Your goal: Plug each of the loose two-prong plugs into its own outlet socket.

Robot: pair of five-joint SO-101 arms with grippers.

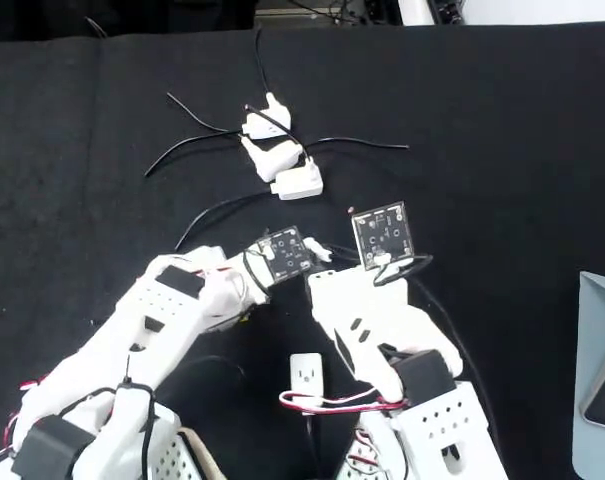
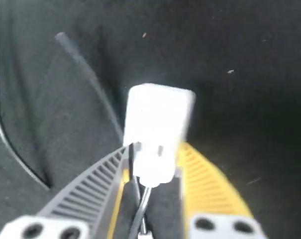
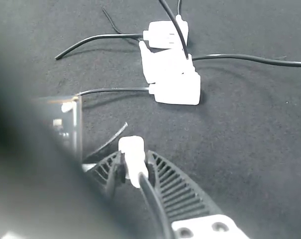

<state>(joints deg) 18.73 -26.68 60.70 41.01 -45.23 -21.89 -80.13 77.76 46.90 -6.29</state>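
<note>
My left gripper (image 2: pixel 152 172) is closing on a white plug (image 2: pixel 159 127) whose black cord runs back between the fingers; in the high view that gripper (image 1: pixel 318 250) sits mid-table. My right gripper (image 3: pixel 134 172) is shut on a second small white plug (image 3: pixel 132 154) with a black cord, and in the high view it (image 1: pixel 382 263) is just to the right of the left one. Three more white plug pieces (image 1: pixel 280 152) with black cords lie bunched farther back, also visible as a cluster (image 3: pixel 169 67) ahead of the right gripper. A white outlet socket (image 1: pixel 305 372) lies between the arm bases.
Black cords (image 1: pixel 197 140) trail over the black cloth around the cluster. A grey tray (image 1: pixel 597 370) stands at the right edge. The left arm's wrist board (image 3: pixel 65 124) is close beside the right gripper.
</note>
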